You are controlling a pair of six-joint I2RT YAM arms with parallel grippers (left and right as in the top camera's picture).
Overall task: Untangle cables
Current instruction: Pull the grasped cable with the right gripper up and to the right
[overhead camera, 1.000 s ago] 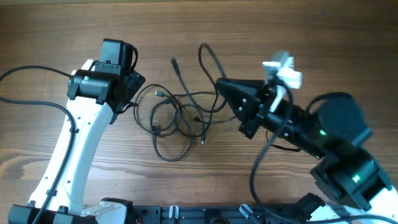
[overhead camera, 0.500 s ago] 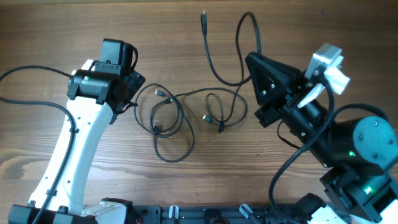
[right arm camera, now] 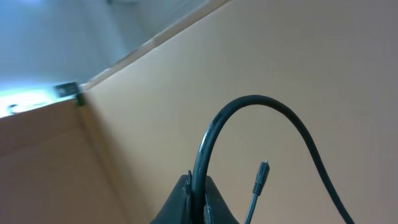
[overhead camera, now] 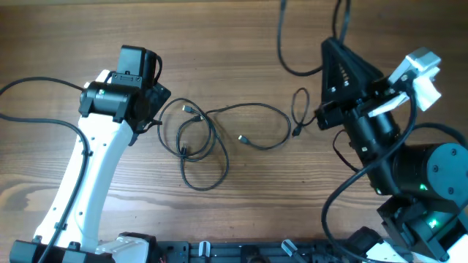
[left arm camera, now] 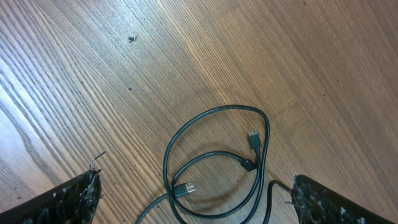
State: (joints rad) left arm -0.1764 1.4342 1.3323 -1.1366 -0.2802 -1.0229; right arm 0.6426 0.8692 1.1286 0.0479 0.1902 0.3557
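The right fingers (right arm camera: 181,205) are pinched shut on one strand, the lifted cable (right arm camera: 252,98), which arches up out of the grip with a small plug (right arm camera: 261,171) dangling beside it. From overhead that strand runs off the top edge of the picture. The rest of the cables (overhead camera: 197,146) lie as a loose coil on the worktop (overhead camera: 241,44) just beside the left arm, with one tail (overhead camera: 256,107) trailing toward the right arm. The left fingers (left arm camera: 78,196) are spread wide and hold nothing, hovering above the coil

To do this pull well, the right arm should probably draw the strand away slowly, with an eye on whether the coil drags along. If it does, the left fingers would do better to pin the coil first, since a fast tug may tighten a crossing into a knot

The lifted cable does not join the tail, which ends in a plug in plain view. The strand's upper part is cut off, and the cords in the coil cannot be counted
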